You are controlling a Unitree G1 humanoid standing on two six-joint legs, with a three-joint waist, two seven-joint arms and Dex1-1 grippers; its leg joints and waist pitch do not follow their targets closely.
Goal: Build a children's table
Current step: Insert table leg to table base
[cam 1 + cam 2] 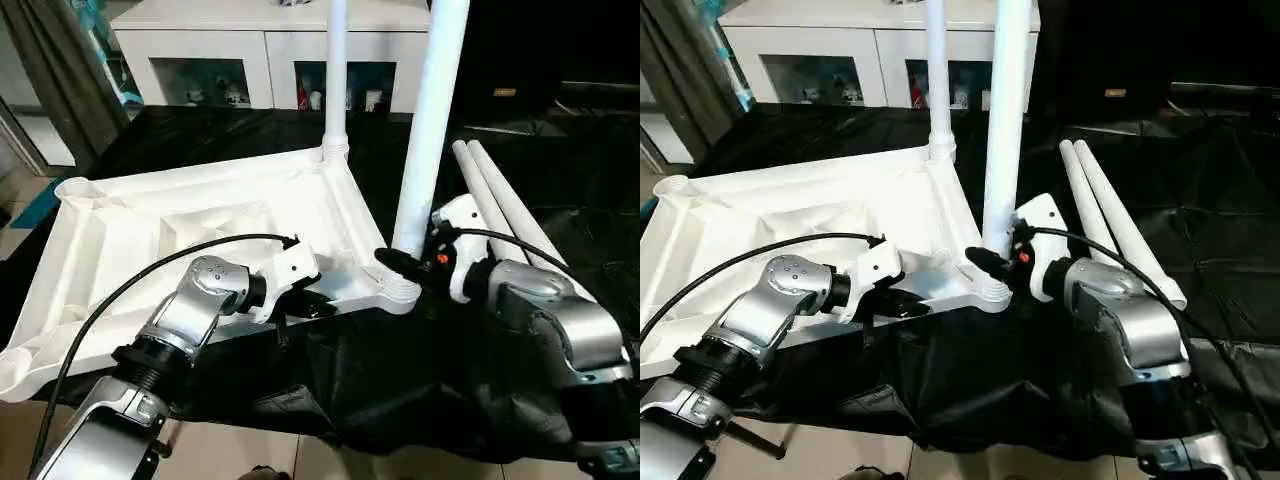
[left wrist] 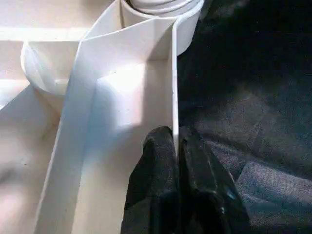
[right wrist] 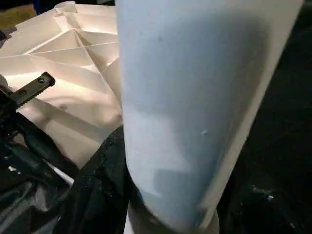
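Note:
The white table top point(image 1: 120, 230) lies upside down on a black cloth, its ribbed underside facing up. One leg point(image 1: 336, 80) stands upright in the far corner socket. A second leg point(image 1: 432, 120) stands in the near corner socket point(image 1: 400, 293), and my right gripper point(image 1: 405, 262) is shut around its lower end; the tube point(image 3: 195, 97) looms right in front of that wrist. My left gripper point(image 2: 174, 139) is shut on the thin rim wall point(image 2: 173, 83) of the table top, close to that near corner. Two loose legs point(image 1: 500, 205) lie side by side on the cloth to the right.
A white cabinet point(image 1: 270, 45) with glass doors stands behind the table top. The black cloth point(image 1: 400, 380) hangs over the front edge, with tiled floor point(image 1: 230, 455) below. A grey curtain point(image 1: 50, 70) hangs at the back left.

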